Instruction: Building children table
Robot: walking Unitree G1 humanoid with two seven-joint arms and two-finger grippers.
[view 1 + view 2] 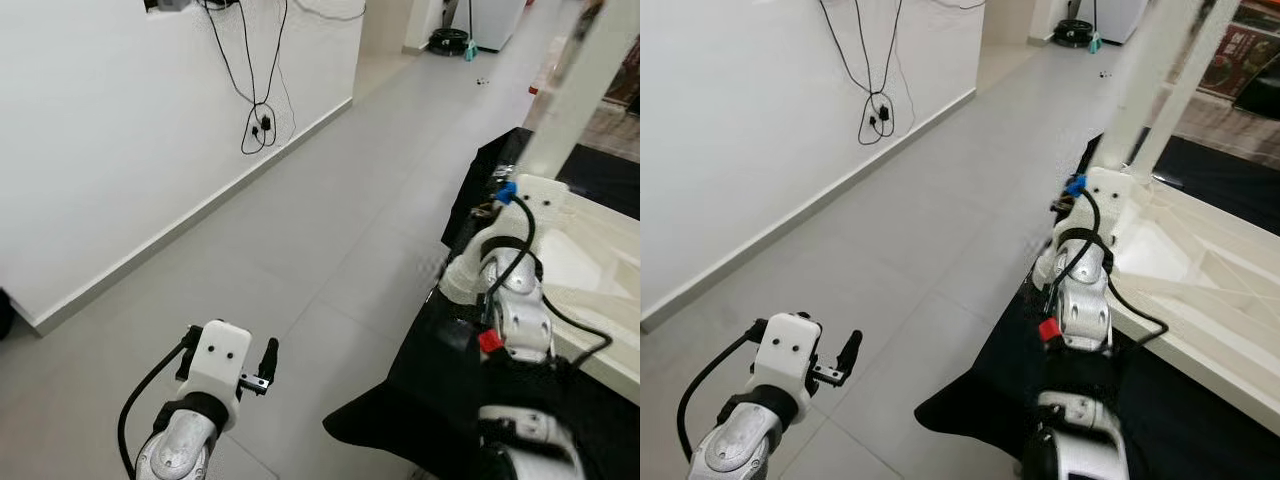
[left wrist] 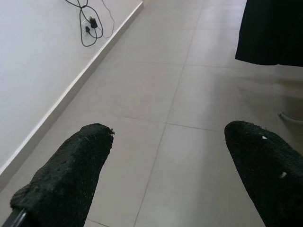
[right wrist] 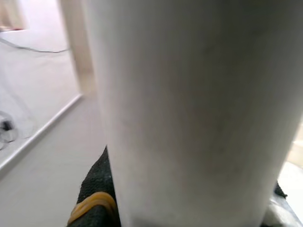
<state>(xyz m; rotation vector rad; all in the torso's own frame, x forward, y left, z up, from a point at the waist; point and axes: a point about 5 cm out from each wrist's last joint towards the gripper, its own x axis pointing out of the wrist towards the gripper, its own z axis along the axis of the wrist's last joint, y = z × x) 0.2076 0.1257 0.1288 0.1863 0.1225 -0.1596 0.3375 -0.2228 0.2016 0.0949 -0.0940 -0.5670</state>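
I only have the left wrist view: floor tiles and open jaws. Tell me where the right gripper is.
Observer: The right gripper is raised at a white table leg, jaws closed around it.
Operator: Say what that leg stands on.
Observer: It rises from a corner of the ribbed white tabletop, which lies on a black cloth.
Operator: Report where the left gripper sits.
Observer: The left gripper hangs low over the floor tiles, off to the left of the cloth.
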